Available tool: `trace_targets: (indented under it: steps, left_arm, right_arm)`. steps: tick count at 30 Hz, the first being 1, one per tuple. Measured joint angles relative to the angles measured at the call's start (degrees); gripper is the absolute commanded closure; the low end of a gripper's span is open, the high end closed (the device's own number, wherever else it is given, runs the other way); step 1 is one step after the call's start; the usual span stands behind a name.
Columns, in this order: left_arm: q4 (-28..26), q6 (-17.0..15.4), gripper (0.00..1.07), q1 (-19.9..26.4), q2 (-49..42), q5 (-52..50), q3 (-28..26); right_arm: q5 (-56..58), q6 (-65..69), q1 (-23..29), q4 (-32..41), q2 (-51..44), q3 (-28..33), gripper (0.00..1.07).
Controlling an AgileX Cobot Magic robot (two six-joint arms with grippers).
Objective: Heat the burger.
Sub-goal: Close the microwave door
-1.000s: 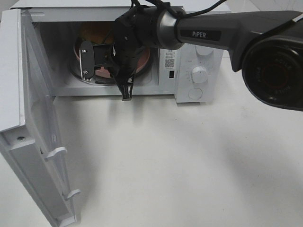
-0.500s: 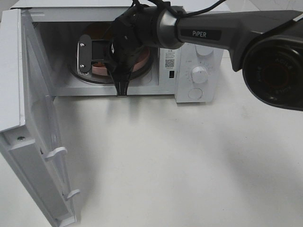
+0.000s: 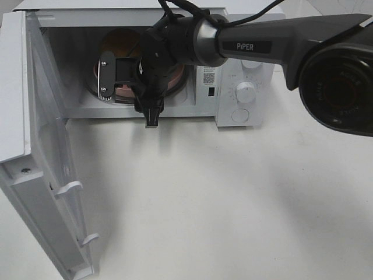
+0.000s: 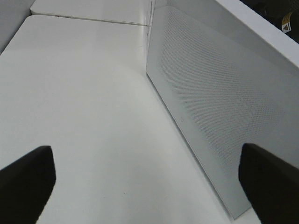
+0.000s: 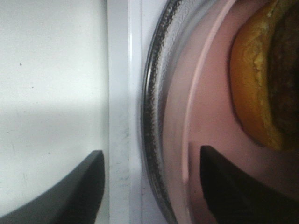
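Opened since a second ago, the right gripper (image 5: 152, 156) now stands jaws apart, gripping nothing, over the glass turntable (image 5: 154, 93) rim. The left gripper (image 4: 149, 179) gapes wide beside the perforated white microwave (image 4: 210, 107). The glossy burger (image 3: 119, 41) sits on a pink plate (image 5: 210, 93) at the turntable's eleven o'clock. The arm lettering (image 3: 253, 44) reads "PiPER".

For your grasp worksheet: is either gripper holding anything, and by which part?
Nothing is held: right gripper open astride the rim of the round pink plate; left gripper open, empty.
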Motion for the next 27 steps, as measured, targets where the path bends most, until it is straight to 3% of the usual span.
trace_targets:
  steps: [1, 4, 10, 18, 20, 27]
  left_arm:
    - [0.00, 0.00, 0.07, 0.00, 0.00, 0.00, 0.00]
    - [0.00, 0.00, 0.07, 0.00, 0.00, 0.00, 0.00]
    - [0.00, 0.00, 0.07, 0.00, 0.00, 0.00, 0.00]
    - [0.00, 0.00, 0.07, 0.00, 0.00, 0.00, 0.00]
    - [0.00, 0.00, 0.07, 0.00, 0.00, 0.00, 0.00]
    - [0.00, 0.00, 0.07, 0.00, 0.00, 0.00, 0.00]
  right_arm:
    - [-0.86, 0.34, 0.00, 0.00, -0.63, 1.03, 0.30]
    - [-4.35, 1.49, 0.00, -0.86, -2.23, 3.44, 0.24]
    - [-10.43, 2.46, 0.00, -2.18, -5.27, 8.94, 0.25]
    - [-18.85, 8.77, 0.00, -8.48, -10.43, 19.31, 0.26]
    - [-21.94, 10.83, 0.00, -10.08, -13.46, 24.35, 0.26]
    - [-24.47, 13.12, 0.00, -10.89, -19.65, 32.49, 0.28]
